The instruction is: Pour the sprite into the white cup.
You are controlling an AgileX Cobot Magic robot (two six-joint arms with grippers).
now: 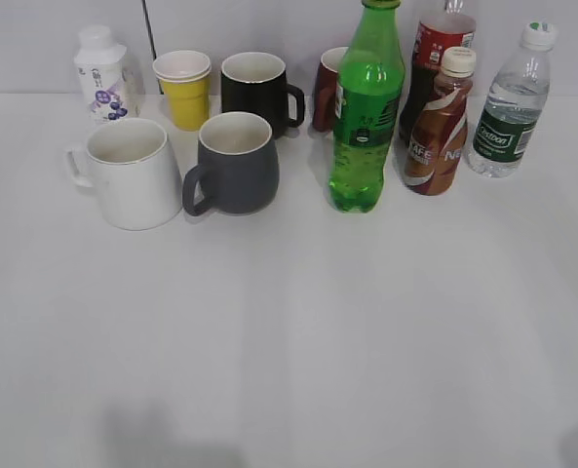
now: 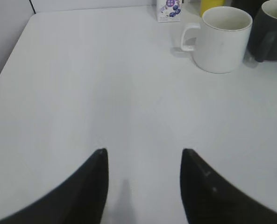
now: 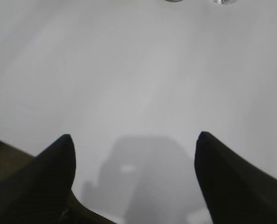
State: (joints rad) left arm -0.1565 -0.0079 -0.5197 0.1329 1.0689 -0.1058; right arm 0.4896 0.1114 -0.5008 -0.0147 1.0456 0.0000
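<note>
White cup [image 1: 131, 173] empty, handle left; sprite [image 1: 366, 112] green, upright, capped.

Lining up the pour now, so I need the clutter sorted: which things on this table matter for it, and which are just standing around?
For the job:
Sprite bottle, green, cap on
white mug, handle to the left
left gripper and right gripper, both open, empty

Just standing about:
grey mug
black mug
yellow cup
small milk bottle
brown coffee bottle
clear water bottle
cola bottle
dark red cup

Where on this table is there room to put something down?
The whole near half of the table, in front of the white cup, grey mug and green bottle, is bare. The back row of cups and bottles is crowded.
</note>
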